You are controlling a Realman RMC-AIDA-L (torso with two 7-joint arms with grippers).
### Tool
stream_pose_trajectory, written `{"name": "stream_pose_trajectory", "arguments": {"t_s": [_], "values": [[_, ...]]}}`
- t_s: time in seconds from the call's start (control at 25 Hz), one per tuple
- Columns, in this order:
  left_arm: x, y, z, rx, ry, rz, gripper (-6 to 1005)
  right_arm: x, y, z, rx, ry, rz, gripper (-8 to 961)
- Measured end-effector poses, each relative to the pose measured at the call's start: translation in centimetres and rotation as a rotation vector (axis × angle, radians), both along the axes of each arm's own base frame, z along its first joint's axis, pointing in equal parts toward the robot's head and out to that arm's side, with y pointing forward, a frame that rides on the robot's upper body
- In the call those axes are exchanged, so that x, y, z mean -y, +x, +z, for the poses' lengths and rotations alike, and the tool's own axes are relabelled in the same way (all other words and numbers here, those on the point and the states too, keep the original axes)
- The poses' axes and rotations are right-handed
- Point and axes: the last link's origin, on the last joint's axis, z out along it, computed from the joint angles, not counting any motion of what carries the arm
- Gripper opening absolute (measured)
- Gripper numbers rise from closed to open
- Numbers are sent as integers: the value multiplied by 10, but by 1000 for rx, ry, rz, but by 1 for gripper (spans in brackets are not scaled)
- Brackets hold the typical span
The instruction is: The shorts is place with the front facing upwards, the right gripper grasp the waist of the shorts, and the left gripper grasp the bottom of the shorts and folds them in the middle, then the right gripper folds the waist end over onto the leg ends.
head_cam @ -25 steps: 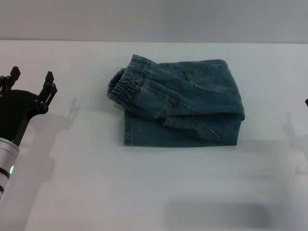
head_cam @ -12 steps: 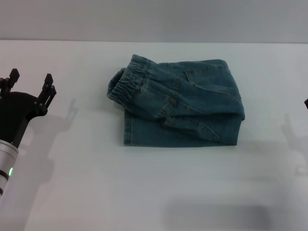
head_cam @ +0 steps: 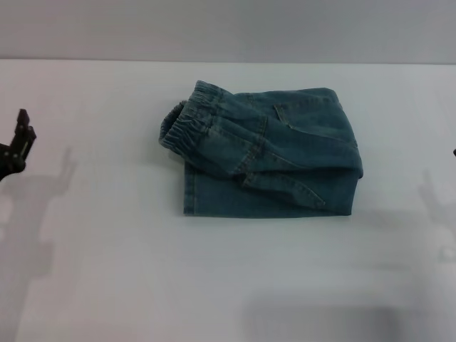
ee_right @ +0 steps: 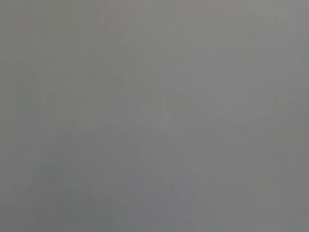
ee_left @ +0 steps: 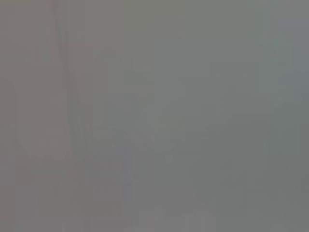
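Observation:
The blue denim shorts [head_cam: 267,160] lie folded into a compact bundle on the white table [head_cam: 214,278], in the head view a little above centre. The elastic waist [head_cam: 182,122] sits on top at the bundle's left side, over the lower layer. My left gripper [head_cam: 16,142] shows only as a black piece at the far left edge, well away from the shorts and holding nothing. A dark sliver of my right gripper [head_cam: 454,151] pokes in at the far right edge. Both wrist views show plain grey only.
A grey wall [head_cam: 228,28] runs behind the table's far edge. Faint arm shadows fall on the table at both sides.
My left arm has drawn back to the left, so most of it has left the head view. The shorts and the right side have not moved.

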Motion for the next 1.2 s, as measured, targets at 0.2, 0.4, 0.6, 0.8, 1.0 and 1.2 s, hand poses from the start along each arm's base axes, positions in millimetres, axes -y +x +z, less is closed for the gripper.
{"name": "stream_pose_trajectory", "arguments": {"t_s": [0.2,0.4,0.6,0.8,1.0,1.2], "values": [[0,11,-10,-1,-31,-46,784,1,0,0,-1,3,-1,807],[-2,17,-16,-6,-59,-73,784,1,0,0,-1,3,-2,807],[-2,17,-16,1,-58,-72,784,2,0,-1,0,-2,0,808],[-2,16,-16,5,-62,-67,784,3,0,-1,0,-4,-1,808],[-2,17,-17,10,-63,-67,784,2,1,-1,-1,-3,-2,808],[-4,19,-18,37,-70,-75,784,1,0,-1,-1,-2,0,807]]}}
